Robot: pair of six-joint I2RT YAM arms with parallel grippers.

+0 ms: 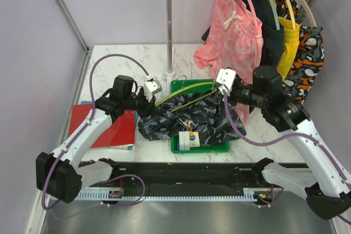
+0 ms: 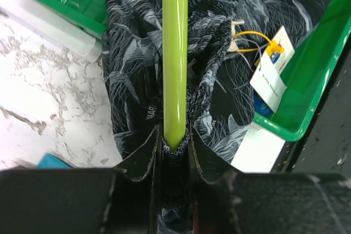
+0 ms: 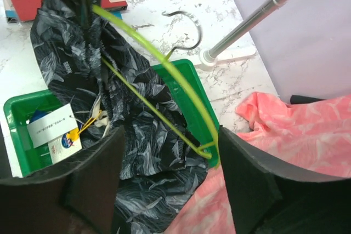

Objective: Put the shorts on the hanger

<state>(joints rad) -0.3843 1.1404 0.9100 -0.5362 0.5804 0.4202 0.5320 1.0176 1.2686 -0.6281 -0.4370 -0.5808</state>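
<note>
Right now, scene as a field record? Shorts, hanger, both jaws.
shorts: crumpled across the green bin, tags showing
hanger: held up over the shorts, not on the rack
left jaws: shut on one hanger end
right jaws: open, other hanger end between them
rack pole: other garments hang beside it

A lab-like robot booth. Plain lilac walls enclose a marble-look table. A clothes rail stands at twelve o'clock.
</note>
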